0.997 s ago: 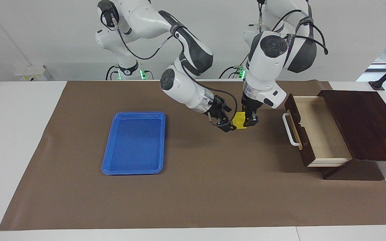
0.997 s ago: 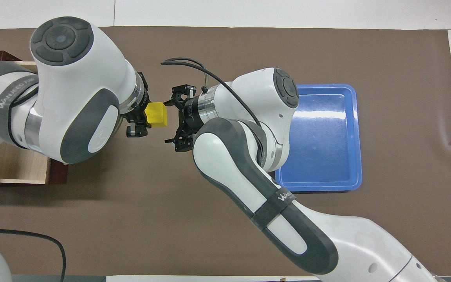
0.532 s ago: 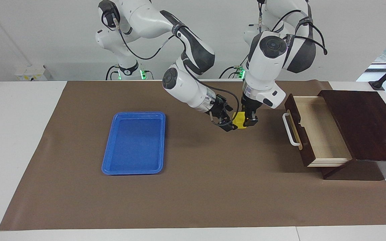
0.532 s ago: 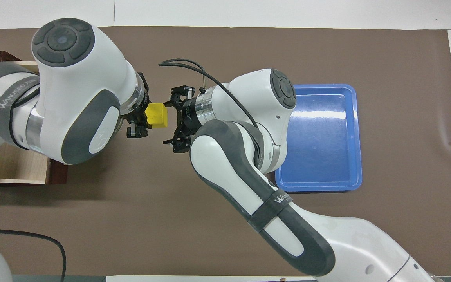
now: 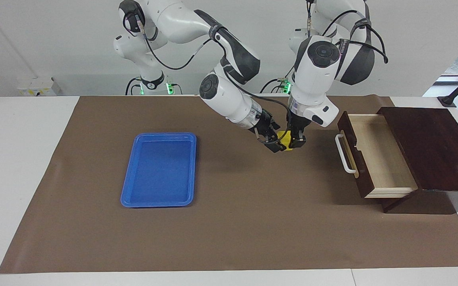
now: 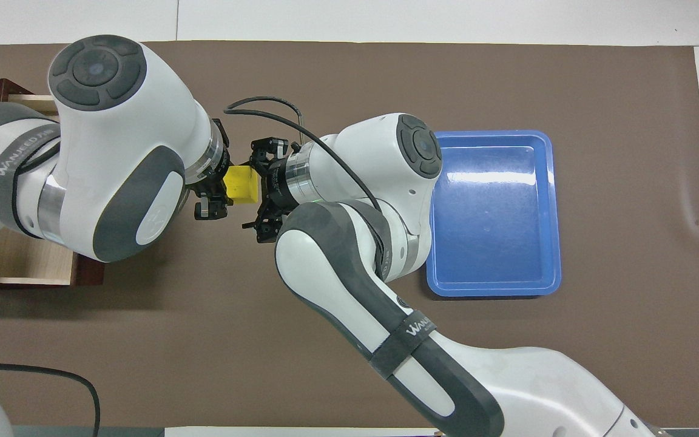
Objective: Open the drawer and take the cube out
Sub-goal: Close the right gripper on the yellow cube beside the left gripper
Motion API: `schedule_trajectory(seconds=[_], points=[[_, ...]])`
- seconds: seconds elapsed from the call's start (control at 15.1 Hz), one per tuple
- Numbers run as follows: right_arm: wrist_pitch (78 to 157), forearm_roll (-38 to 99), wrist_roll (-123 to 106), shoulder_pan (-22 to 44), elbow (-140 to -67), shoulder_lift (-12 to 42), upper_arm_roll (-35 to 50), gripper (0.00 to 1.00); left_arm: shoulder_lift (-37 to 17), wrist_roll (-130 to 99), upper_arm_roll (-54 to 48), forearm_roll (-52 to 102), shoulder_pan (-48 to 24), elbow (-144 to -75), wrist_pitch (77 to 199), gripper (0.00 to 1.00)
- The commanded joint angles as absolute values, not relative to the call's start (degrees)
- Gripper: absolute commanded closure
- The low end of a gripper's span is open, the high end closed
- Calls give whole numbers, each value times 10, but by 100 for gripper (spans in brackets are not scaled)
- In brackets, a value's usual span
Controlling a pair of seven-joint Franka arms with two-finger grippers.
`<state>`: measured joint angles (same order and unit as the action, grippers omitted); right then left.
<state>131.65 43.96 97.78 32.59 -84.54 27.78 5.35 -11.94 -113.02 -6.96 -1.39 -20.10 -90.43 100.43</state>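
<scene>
The yellow cube (image 5: pixel 286 142) hangs in the air over the brown mat, beside the drawer's front. My left gripper (image 5: pixel 295 143) points down and is shut on it. My right gripper (image 5: pixel 278 141) comes in sideways from the tray's end. It is open, with its fingers spread either side of the cube (image 6: pixel 240 184). The drawer (image 5: pixel 380 155) is pulled out of its dark wooden box (image 5: pixel 431 147) at the left arm's end of the table. Its white handle (image 5: pixel 344 155) shows, and its pale inside holds nothing.
A flat blue tray (image 5: pixel 159 171) lies on the mat toward the right arm's end of the table and holds nothing. The brown mat (image 5: pixel 233 222) covers most of the white table. In the overhead view the left arm hides most of the drawer.
My right gripper has moved toward the cube, and its open fingers now straddle it. My left gripper and the cube have barely moved.
</scene>
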Motion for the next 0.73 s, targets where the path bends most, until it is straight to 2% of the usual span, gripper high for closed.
schedule_trajectory(seconds=[0.0,0.13,0.2,0.27,0.33,0.4,0.47,0.53,0.66], points=[[1309,425,993,334,-845,272,55,0,-113,-1126,-61,-7,-209,-912,1023,100],[1329,425,994,335,-850,272,56,1,-113,-1126,-61,-7,-209,-912,1022,100],[1339,425,994,336,-853,272,56,5,-113,-1126,-60,-7,-209,-912,1022,100],[1343,425,995,336,-853,272,57,15,-113,-1126,-60,-7,-209,-912,1022,100],[1342,425,995,336,-853,272,57,31,-113,-1126,-60,-7,-209,-912,1022,100],[1339,425,995,336,-853,272,57,56,-113,-1126,-61,-7,-209,-912,1022,100],[1337,425,993,334,-853,272,57,93,-113,-1126,-61,-7,-209,-912,1023,100],[1333,425,992,330,-853,272,58,100,-113,-1123,-60,-7,-209,-915,1025,100],[1330,426,986,324,-853,272,57,100,-108,-1121,-61,-7,-209,-926,1033,100]])
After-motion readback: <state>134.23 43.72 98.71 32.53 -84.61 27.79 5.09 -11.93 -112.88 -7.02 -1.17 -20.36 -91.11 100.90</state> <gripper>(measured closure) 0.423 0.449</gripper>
